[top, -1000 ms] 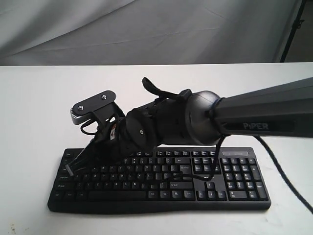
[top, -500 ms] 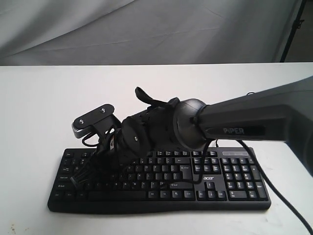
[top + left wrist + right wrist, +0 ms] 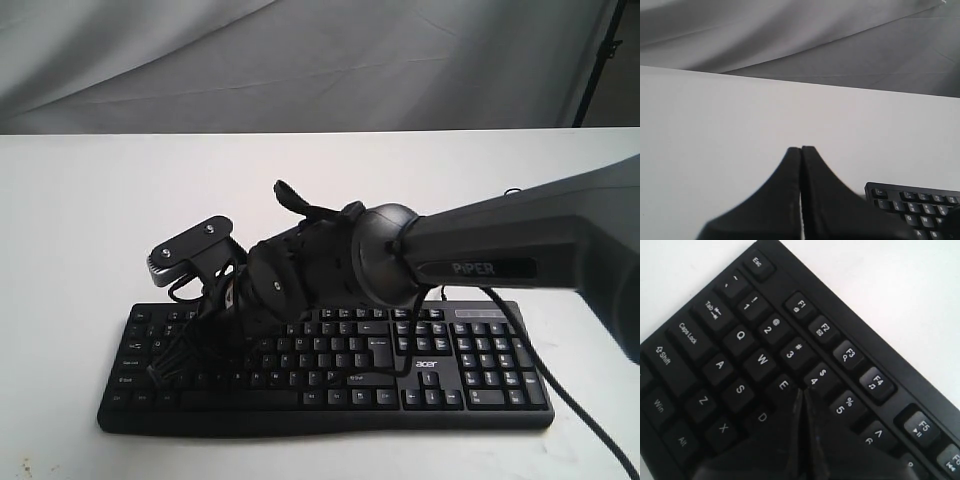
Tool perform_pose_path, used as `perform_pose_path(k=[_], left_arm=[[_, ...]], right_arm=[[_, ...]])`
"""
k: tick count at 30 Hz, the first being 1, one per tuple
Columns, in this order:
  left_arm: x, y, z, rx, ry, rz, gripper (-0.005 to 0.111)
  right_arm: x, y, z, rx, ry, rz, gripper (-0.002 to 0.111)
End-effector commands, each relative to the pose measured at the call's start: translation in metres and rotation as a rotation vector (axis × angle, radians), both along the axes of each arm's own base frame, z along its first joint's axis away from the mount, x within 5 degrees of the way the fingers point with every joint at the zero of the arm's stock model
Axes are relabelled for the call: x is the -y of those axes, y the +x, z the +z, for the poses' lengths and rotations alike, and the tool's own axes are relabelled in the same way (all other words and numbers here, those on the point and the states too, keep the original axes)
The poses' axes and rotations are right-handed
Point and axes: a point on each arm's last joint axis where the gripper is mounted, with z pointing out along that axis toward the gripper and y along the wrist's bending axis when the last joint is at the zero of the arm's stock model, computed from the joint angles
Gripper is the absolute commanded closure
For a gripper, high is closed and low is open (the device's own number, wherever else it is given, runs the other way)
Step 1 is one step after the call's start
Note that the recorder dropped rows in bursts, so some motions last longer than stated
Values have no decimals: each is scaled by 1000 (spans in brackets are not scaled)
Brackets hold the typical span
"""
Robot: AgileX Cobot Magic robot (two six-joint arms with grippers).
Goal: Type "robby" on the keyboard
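The black keyboard (image 3: 480, 372) lies flat on the white table, near its front edge. My right arm reaches across it from the right. The right gripper (image 3: 160, 372) is shut and slants down onto the left part of the letter keys. In the right wrist view its closed tips (image 3: 802, 390) sit between the E and 4 keys of the keyboard (image 3: 740, 335), and the key under them is hidden. My left gripper (image 3: 801, 148) is shut and holds nothing. It hovers over bare table, with a corner of the keyboard (image 3: 912, 200) beside it. It does not show in the exterior view.
The white table (image 3: 90, 200) stretches behind and left of the keyboard. The arm's black cable (image 3: 560, 400) trails over the number pad side and off to the right. A grey cloth backdrop (image 3: 300, 60) hangs behind, with a dark stand leg (image 3: 598, 60) at the far right.
My right gripper has swung down and a little toward the keyboard's front, settling onto the left letter keys. The forearm has dropped, uncovering the acer logo. The keyboard has not shifted.
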Motion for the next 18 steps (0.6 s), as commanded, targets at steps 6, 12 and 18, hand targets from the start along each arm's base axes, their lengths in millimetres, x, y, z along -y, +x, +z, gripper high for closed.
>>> perform_pose_path(k=[6, 12, 18], left_arm=[[0, 0, -1, 2, -11, -4, 107], [0, 0, -1, 2, -11, -4, 107], [0, 0, -1, 2, -13, -4, 107]], right_arm=[[1, 0, 13, 41, -10, 37, 108], [19, 4, 53, 88, -20, 49, 108], [61, -1, 67, 88, -27, -9, 108]])
